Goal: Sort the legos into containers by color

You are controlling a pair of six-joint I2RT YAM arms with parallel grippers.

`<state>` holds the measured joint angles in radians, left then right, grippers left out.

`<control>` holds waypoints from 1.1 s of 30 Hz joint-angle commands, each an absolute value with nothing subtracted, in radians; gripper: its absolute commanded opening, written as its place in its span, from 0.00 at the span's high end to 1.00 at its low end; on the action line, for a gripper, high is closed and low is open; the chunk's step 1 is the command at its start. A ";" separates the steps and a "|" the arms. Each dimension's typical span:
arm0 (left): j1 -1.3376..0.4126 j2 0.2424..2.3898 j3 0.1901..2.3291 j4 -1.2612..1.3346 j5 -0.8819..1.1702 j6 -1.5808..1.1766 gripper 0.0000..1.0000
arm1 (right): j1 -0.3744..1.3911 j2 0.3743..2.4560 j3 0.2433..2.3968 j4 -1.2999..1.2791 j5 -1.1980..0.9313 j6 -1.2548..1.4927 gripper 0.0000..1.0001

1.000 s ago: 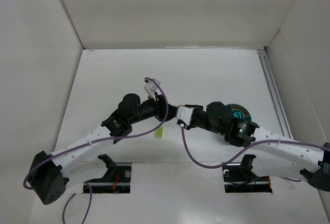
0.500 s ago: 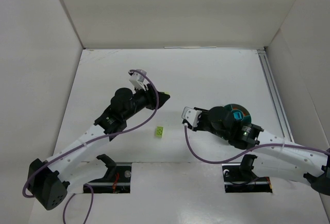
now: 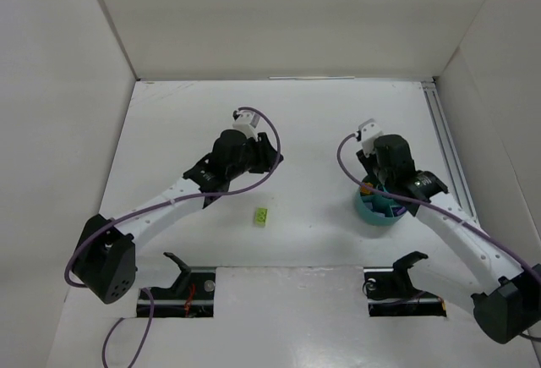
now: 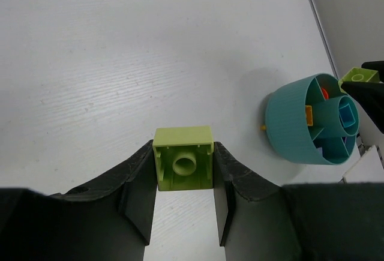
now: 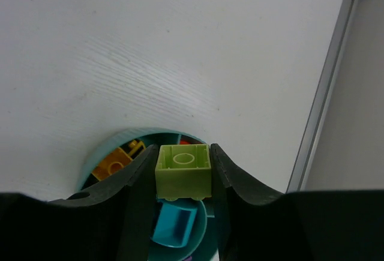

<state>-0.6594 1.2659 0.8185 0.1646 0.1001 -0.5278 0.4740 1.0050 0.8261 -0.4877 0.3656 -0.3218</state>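
Status: teal bowl partly filled. Right gripper clamps lime brick over it. Left gripper clamps second lime brick. Third lime brick lies loose at bowl's 9 o'clock. Three remain unplaced.

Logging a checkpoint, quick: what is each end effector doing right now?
Left end effector: shut on a lime green brick.
Right end effector: shut on a second lime green brick.

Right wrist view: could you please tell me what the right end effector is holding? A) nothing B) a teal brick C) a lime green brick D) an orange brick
C: a lime green brick is clamped in the right end effector, just above the teal bowl.
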 commanded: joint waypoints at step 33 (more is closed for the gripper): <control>-0.663 1.249 0.904 0.242 0.183 -0.399 1.00 | 0.252 0.833 0.813 -0.568 0.222 -0.322 0.83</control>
<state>-0.6594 1.2476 0.8486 0.2123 0.1688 -0.4152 0.2562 0.8444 0.8143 -0.5770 0.2302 -0.3187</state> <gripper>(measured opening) 0.330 0.427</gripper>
